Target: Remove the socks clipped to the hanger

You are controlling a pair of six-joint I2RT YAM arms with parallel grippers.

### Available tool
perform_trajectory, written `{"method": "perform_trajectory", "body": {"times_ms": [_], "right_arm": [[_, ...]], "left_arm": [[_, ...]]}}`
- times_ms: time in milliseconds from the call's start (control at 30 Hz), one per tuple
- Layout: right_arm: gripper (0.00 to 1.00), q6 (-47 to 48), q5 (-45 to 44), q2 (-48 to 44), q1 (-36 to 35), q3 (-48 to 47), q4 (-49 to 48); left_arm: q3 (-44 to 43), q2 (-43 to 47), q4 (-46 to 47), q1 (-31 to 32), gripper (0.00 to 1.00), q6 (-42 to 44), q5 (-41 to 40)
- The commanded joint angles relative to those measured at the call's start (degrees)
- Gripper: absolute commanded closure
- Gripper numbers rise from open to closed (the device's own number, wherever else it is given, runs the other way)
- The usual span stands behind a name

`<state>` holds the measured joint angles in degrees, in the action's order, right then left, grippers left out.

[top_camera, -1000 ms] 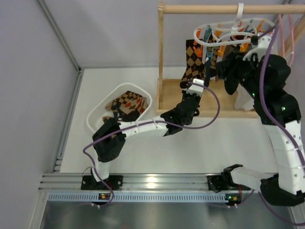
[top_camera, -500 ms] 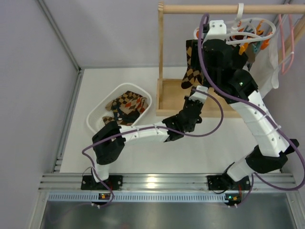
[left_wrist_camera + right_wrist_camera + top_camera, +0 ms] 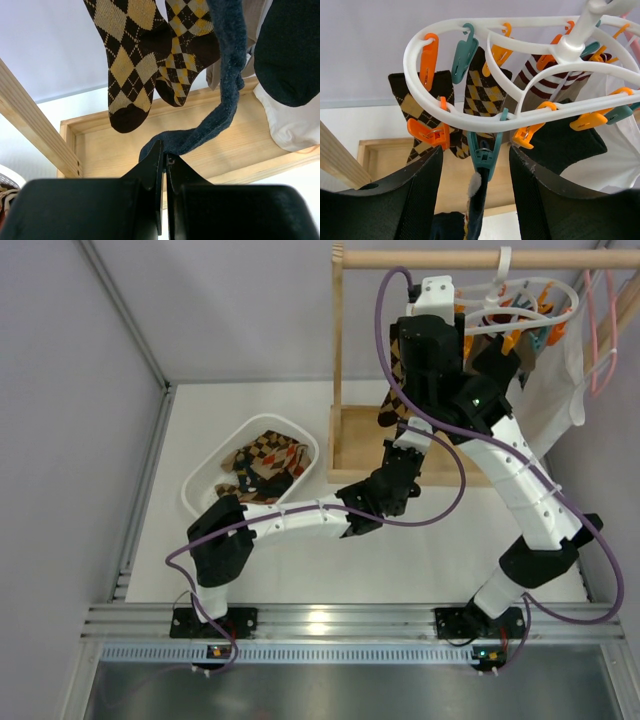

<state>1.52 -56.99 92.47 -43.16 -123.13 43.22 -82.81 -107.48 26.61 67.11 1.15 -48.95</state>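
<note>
The white oval hanger hangs from the rail by its hook and also shows in the top view. Two argyle socks, a long navy sock, a dark sock and a red-white striped sock hang from its pins. My left gripper is shut on the navy sock's toe, well above the wooden base. My right gripper is open, with one finger on each side of the teal clothespin that holds the navy sock.
A white basket at the left holds argyle socks. The wooden rack has a top rail, an upright post and a tray base. A white cloth garment and a pink hanger hang at the right.
My right arm has moved a little leftward, so its open fingers now flank the teal clothespin. My left gripper has stayed shut on the navy sock.
</note>
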Motion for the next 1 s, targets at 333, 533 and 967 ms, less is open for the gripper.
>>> {"method": "perform_trajectory", "body": {"times_ms": [333,533,967], "right_arm": [[0.49,4.5,-4.2,2.4,2.6,-1.9,-5.9],[0.50,5.3,-5.0,3.4,3.3,-1.5,-7.0],[0.54,5.0,-4.4,2.7,4.7,2.3,-10.4]], "left_arm": [[0.8,3.6,3.2,0.5,1.00,-0.8,0.3],[0.5,3.3,3.2,0.5,1.00,-1.0,0.4],[1.0,3.9,3.2,0.6,1.00,-1.0,0.4]]}}
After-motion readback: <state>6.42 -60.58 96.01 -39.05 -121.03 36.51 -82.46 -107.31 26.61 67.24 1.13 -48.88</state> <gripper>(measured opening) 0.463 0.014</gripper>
